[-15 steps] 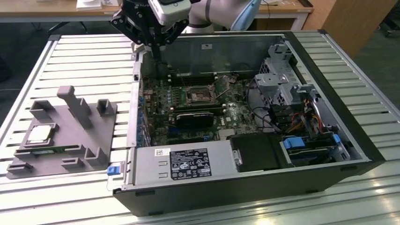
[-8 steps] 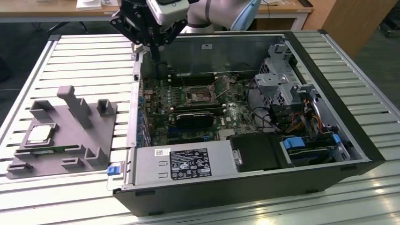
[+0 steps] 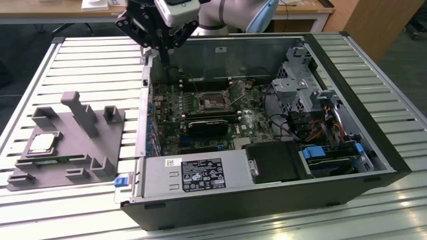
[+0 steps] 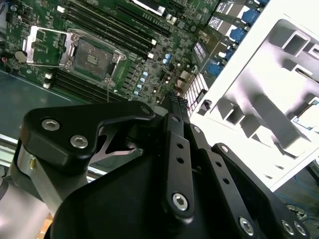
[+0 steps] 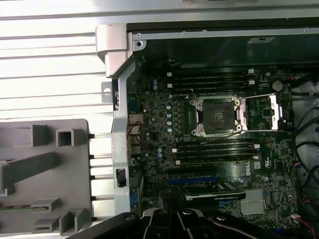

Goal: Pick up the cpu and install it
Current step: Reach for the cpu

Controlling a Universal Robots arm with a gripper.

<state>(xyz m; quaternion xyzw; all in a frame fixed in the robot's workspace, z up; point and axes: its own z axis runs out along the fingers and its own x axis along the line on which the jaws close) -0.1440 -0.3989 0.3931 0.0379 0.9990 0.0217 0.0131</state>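
Sitting on one grey fixture (image 3: 75,146), one cpu (image 3: 43,142), one claw (image 3: 162,57) well apart

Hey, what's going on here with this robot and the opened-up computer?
A robot arm's black claw hangs shut and empty above the open black computer case, over the wall nearest the grey plastic fixture. The small silvery square cpu lies on that fixture, not yet picked up. Inside the case, the motherboard's silvery-framed socket stands open with nothing in it.
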